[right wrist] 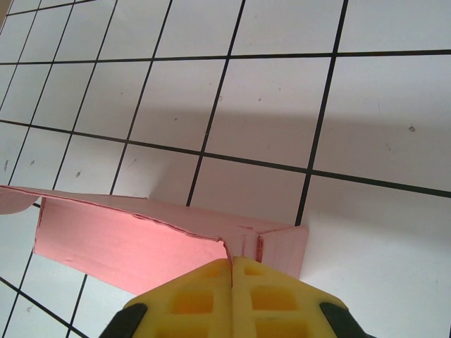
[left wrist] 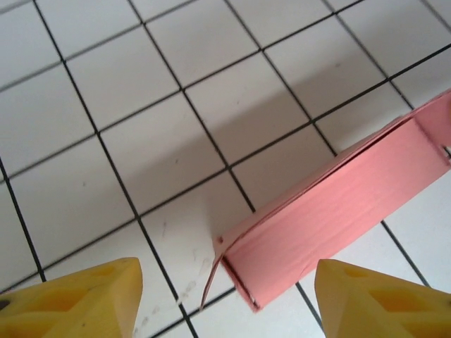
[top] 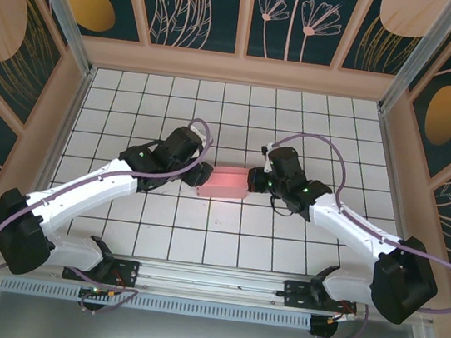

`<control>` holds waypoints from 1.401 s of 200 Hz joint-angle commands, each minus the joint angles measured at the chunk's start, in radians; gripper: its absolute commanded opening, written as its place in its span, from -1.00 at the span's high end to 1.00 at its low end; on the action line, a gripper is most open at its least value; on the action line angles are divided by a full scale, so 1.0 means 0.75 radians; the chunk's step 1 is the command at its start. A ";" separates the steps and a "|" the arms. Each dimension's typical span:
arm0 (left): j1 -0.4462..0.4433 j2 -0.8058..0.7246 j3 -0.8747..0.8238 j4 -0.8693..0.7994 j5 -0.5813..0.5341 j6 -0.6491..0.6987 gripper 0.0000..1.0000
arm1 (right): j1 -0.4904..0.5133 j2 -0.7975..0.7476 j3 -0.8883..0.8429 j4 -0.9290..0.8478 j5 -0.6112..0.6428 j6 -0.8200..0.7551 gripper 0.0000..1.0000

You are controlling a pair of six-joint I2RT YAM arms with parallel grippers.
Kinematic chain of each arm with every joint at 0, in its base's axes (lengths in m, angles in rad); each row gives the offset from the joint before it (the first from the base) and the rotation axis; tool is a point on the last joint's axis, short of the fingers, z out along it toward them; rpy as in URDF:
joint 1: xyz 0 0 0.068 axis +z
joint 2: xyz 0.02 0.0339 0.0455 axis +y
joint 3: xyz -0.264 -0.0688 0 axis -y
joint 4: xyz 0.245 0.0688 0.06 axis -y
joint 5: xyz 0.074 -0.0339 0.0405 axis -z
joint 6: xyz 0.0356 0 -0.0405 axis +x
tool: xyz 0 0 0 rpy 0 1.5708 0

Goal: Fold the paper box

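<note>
The right gripper (right wrist: 231,269) clamps its jaws on the paper box (right wrist: 134,246) at its 3 o'clock end. The left gripper (left wrist: 227,297) sits at 9 o'clock, jaws apart. A hard pull may tear it.

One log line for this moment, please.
left gripper open at paper box end | right gripper shut on opposite end | box on table

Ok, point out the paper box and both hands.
paper box (top: 226,182): top external view, middle of its top face.
left hand (left wrist: 225,282): left wrist view, midway between its fingertips.
right hand (right wrist: 231,267): right wrist view, seam between shut fingertips.
</note>
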State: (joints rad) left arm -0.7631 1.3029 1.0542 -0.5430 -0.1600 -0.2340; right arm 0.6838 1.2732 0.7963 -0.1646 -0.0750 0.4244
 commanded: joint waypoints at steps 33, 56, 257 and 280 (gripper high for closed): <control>0.049 0.022 0.004 -0.156 0.068 -0.005 -0.03 | 0.017 0.027 0.037 -0.044 0.014 -0.012 1.00; 0.070 0.069 0.019 -0.146 0.070 0.004 0.02 | 0.018 0.035 0.040 -0.044 0.010 -0.012 1.00; 0.094 0.249 0.133 -0.112 0.131 -0.154 0.92 | 0.027 0.065 0.083 -0.052 -0.003 -0.020 1.00; 0.095 0.277 0.154 -0.114 0.155 -0.209 0.98 | 0.031 0.068 0.083 -0.052 0.002 -0.022 1.00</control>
State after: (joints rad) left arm -0.6895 1.4845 1.1332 -0.6258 -0.0864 -0.3229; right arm 0.6891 1.3102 0.8314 -0.1753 -0.0753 0.4240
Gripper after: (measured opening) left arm 0.048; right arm 0.052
